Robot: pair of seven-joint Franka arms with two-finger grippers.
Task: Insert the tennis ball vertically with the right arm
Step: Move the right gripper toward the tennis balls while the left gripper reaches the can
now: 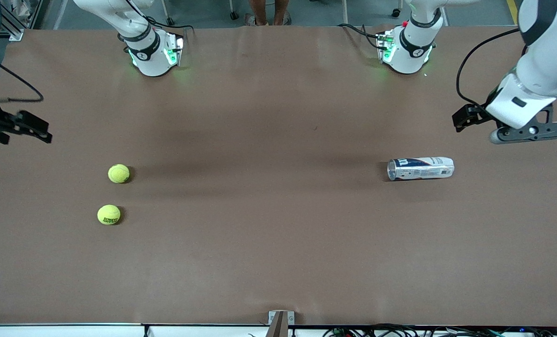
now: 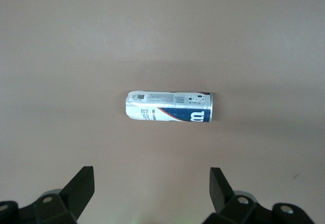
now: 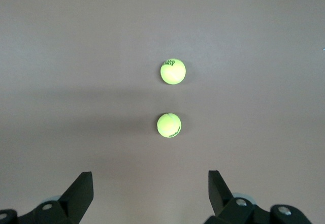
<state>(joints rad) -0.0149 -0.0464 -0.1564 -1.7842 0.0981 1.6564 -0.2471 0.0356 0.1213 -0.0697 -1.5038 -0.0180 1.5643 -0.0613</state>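
Two yellow-green tennis balls lie on the brown table toward the right arm's end: one (image 1: 119, 173) (image 3: 169, 125) and another (image 1: 108, 215) (image 3: 173, 71) nearer the front camera. A white and blue ball can (image 1: 421, 168) (image 2: 168, 106) lies on its side toward the left arm's end. My right gripper (image 1: 30, 127) (image 3: 151, 176) hangs open and empty above the table edge at its own end, apart from both balls. My left gripper (image 1: 467, 117) (image 2: 152, 170) hangs open and empty in the air at its end, off to one side of the can.
The brown table (image 1: 269, 243) spreads wide between the balls and the can. Both arm bases (image 1: 154, 54) (image 1: 407, 49) stand at the table's edge farthest from the front camera. A small bracket (image 1: 280, 320) sits at the edge nearest that camera.
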